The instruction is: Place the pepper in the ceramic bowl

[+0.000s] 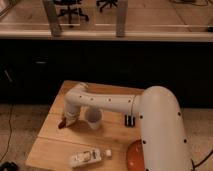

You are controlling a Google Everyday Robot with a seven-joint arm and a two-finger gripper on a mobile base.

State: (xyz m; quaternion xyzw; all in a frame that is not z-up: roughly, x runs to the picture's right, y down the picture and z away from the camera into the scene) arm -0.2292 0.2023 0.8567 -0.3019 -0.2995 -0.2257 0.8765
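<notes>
The small dark red pepper (62, 123) lies on the wooden table (55, 145) near its left edge. My gripper (69, 119) is at the end of the white arm (107, 104), low over the table, right at the pepper and partly covering it. Whether it holds the pepper does not show. The orange-red ceramic bowl (133, 156) sits at the table's front right, half hidden behind my arm's large white body (162, 135).
A pale translucent cup (94, 119) stands just right of the gripper. A white capped bottle (90, 158) lies on its side near the front edge. A small black object (130, 120) stands right of the cup. A dark cabinet wall runs behind the table.
</notes>
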